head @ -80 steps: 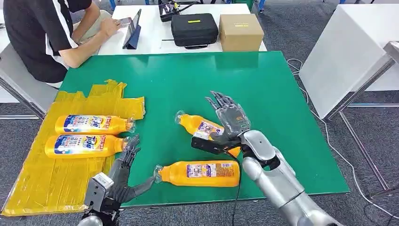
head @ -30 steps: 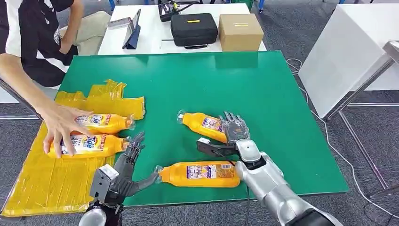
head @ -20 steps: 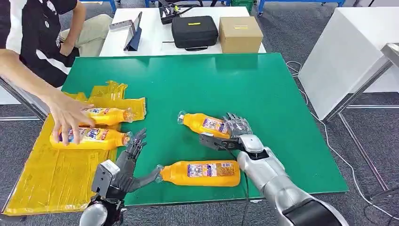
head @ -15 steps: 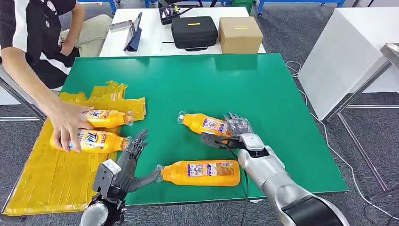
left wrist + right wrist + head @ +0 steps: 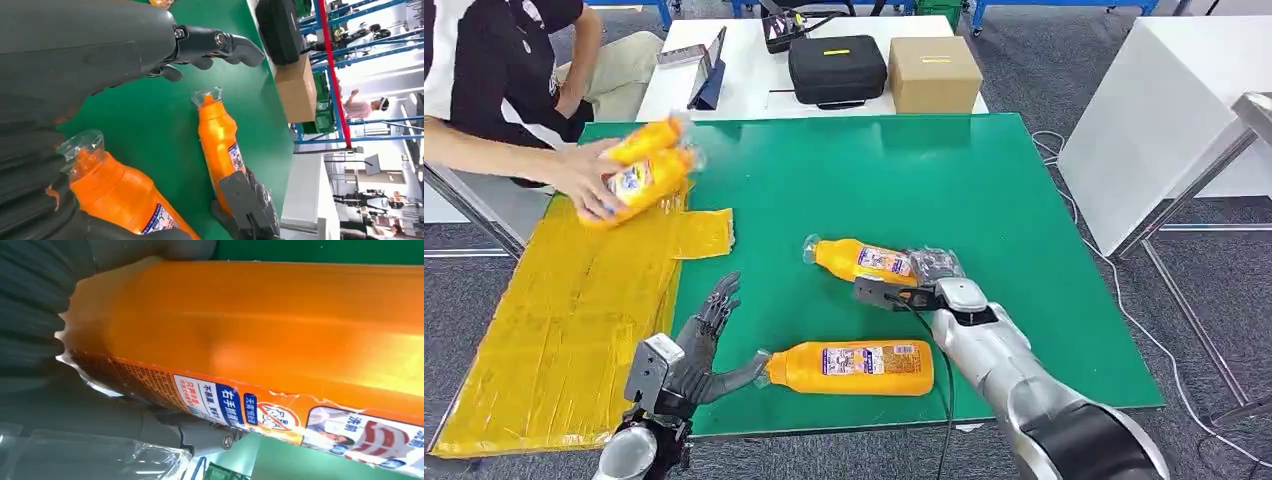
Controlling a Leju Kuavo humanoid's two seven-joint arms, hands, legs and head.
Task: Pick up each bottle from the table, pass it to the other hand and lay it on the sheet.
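The right hand [image 5: 929, 278] is wrapped around the base end of the far bottle [image 5: 862, 259], which lies flat on the green table [image 5: 984, 180], its long axis running across the robot's front with the cap toward the left side. In the right wrist view the fingers press against its orange body, so it appears gripped though not yet lifted. The left hand [image 5: 702, 345] rests open on the table, fingers spread, holding nothing, right by the cap of the near bottle [image 5: 849, 367]. The sheet [image 5: 554, 330] lies just beyond it to the left. A person [image 5: 484, 90] lifts two bottles [image 5: 639, 170] off the sheet's far end.
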